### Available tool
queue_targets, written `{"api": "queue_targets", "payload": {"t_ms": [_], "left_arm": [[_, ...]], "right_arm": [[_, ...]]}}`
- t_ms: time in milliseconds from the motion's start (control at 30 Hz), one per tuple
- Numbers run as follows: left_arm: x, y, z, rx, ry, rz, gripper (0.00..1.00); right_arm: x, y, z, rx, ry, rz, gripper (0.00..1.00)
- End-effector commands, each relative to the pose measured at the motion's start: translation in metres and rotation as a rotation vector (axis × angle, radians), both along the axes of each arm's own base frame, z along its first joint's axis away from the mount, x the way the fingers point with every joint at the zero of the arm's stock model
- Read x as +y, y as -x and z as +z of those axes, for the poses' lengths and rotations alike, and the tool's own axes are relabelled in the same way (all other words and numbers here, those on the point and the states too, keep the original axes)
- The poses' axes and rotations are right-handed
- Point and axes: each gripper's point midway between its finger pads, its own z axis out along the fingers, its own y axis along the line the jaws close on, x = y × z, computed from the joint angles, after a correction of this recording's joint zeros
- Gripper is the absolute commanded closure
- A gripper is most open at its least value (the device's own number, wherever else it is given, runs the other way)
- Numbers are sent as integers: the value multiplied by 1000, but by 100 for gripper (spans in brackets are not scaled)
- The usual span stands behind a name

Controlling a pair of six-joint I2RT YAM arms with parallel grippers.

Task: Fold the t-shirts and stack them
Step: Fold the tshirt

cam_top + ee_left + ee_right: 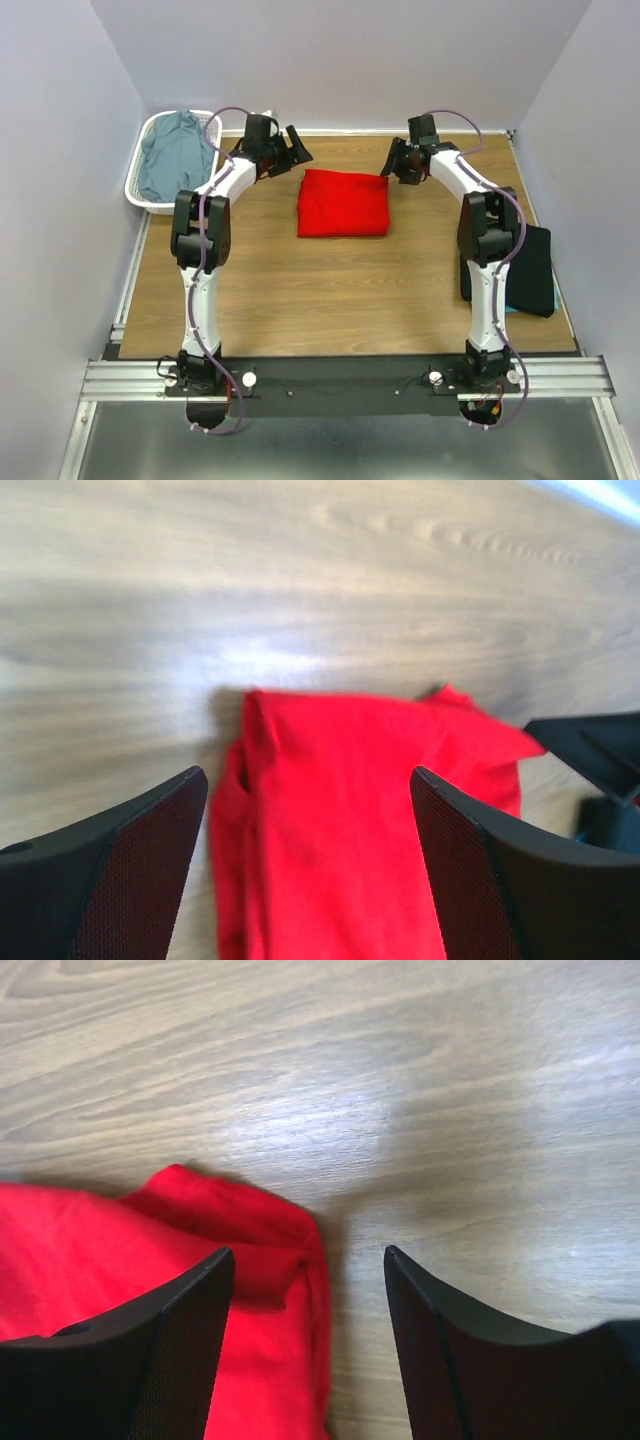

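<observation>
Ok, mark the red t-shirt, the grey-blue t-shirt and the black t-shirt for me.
red t-shirt (343, 203): top external view, centre of the folded cloth.
grey-blue t-shirt (175, 155): top external view, middle of the crumpled cloth.
black t-shirt (535, 270): top external view, its uncovered right half.

The left arm and the right arm each reach forward from the base, then bend inward at the elbow with the wrist tipped down. The left gripper hangs just off the far left corner of the red t-shirt, its fingers spread wide and holding nothing. The right gripper hangs at the shirt's far right corner, jaws parted and gripping nothing.
</observation>
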Motion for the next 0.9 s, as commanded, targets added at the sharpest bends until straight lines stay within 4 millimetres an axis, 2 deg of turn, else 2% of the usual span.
{"api": "queue_targets", "payload": {"t_ms": [0,33,67,100,133,167,200,233,267,333,367,400,433,533,567,667,700,767,867], "left_arm": [[8,-5,79,-194,44,9,11],[12,-2,90,-206,40,34,14],[12,5,83,-186,36,42,20],[14,7,84,-186,25,63,24],[13,11,84,-184,18,71,30],[12,16,88,-183,10,78,45],[3,23,82,-173,-11,78,50],[-1,27,81,-167,-20,73,54],[-9,32,77,-158,-27,59,64],[-32,43,68,-137,-43,27,80],[-39,48,59,-122,-54,11,91],[-57,57,55,-115,-63,-19,96],[-65,62,44,-96,-77,-33,100],[-85,75,24,-60,-86,-67,100],[-97,83,12,-40,-92,-94,100],[-113,104,-8,0,-106,-134,100],[-111,112,-21,31,-116,-132,100],[-111,119,-33,50,-107,-127,100],[-107,130,-62,114,-114,-135,100]], "right_arm": [[4,-4,57,-113,-10,30,31],[1,5,61,-111,-6,20,31],[0,10,62,-111,-7,7,32],[3,25,48,-79,4,13,32],[6,32,50,-85,10,13,32],[5,35,63,-119,28,-6,33],[14,43,65,-121,40,3,33],[10,50,57,-108,74,-17,35],[14,53,63,-121,63,-15,36],[31,63,59,-116,46,20,39],[35,68,52,-104,56,25,44],[47,75,48,-98,65,44,46],[53,79,45,-95,73,56,49],[70,95,22,-49,84,89,51],[70,100,12,-28,91,88,54],[69,111,-5,5,101,78,58],[65,119,-16,32,113,77,58],[57,122,-28,46,143,60,57],[54,123,-50,79,174,69,57]]}}
